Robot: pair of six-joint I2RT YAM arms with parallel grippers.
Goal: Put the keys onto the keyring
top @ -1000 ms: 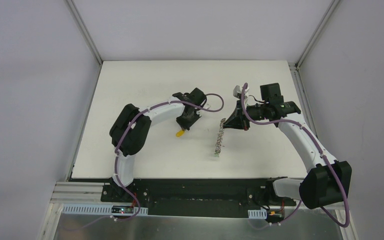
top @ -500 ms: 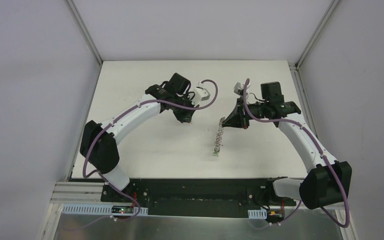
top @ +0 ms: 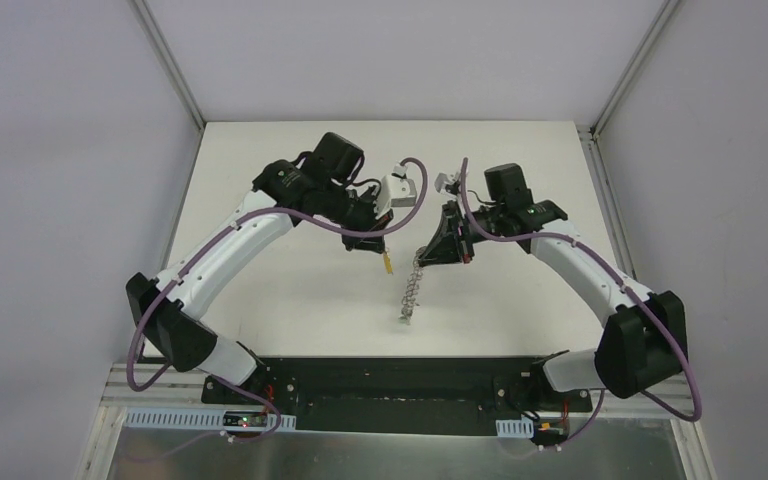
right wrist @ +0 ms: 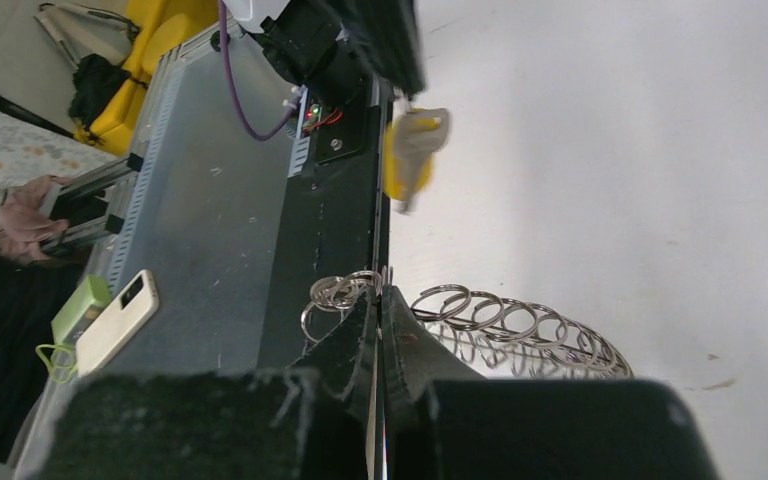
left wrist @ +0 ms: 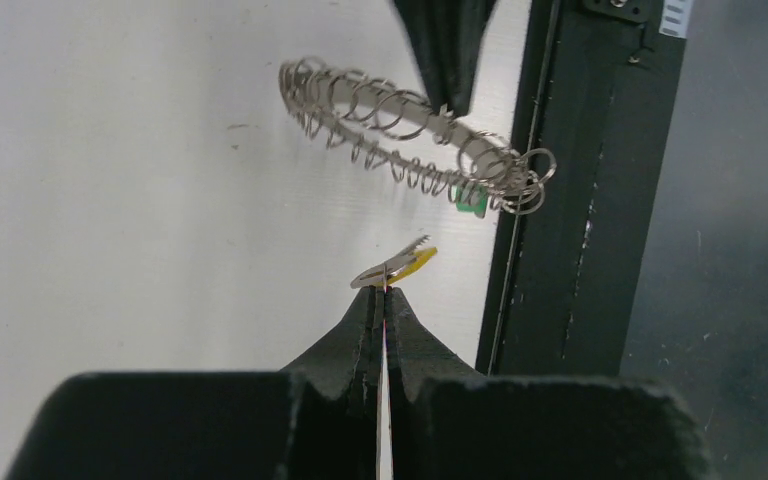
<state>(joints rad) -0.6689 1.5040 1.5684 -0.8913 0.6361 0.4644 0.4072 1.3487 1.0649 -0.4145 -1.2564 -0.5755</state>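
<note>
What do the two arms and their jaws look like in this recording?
Both the left arm and right arm have white link shells with bulky black joint housings. A purple cable loops along each. The jaws are matte black, tapering to thin pointed tips.

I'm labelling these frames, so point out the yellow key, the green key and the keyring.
yellow key (left wrist: 412,263): left wrist view, on its yellow head.
green key (left wrist: 472,198): left wrist view, on its green head.
keyring (left wrist: 365,102): left wrist view, on its loop-fringed band.
</note>
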